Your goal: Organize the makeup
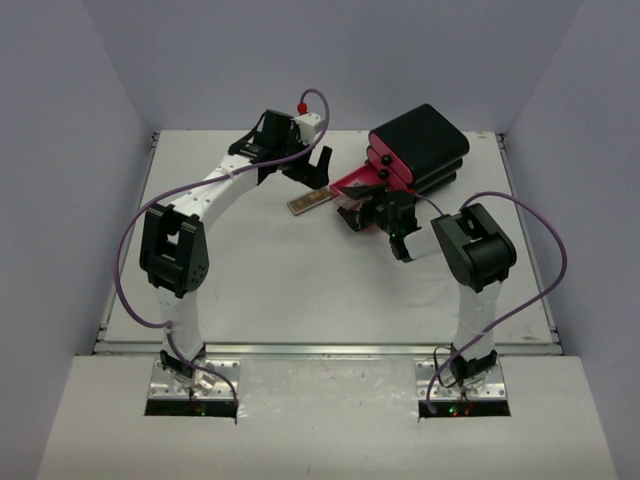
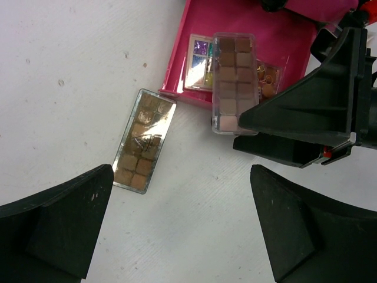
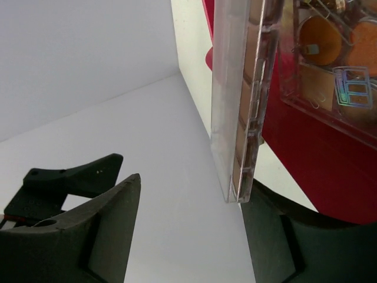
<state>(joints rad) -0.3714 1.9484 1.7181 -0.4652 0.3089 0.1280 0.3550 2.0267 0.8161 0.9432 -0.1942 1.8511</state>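
A tan eyeshadow palette (image 2: 143, 141) lies flat on the white table (image 2: 70, 88); it also shows in the top view (image 1: 309, 201). My left gripper (image 2: 182, 206) hovers open and empty over the table just beside it, also visible from above (image 1: 308, 170). A second tan-pink palette (image 2: 234, 82) lies across the front edge of an open pink drawer (image 2: 294, 41). In the right wrist view this palette (image 3: 241, 106) shows edge-on, against one finger of my open right gripper (image 3: 188, 194); the other finger stands well apart. A small coloured palette (image 2: 200, 62) lies in the drawer.
The big black box with pink drawers (image 1: 420, 145) stands at the back right, its lowest drawer (image 1: 345, 185) pulled out. A clear case with round orange items (image 3: 330, 53) lies in the drawer. My right gripper's fingers (image 2: 306, 100) reach into the left wrist view.
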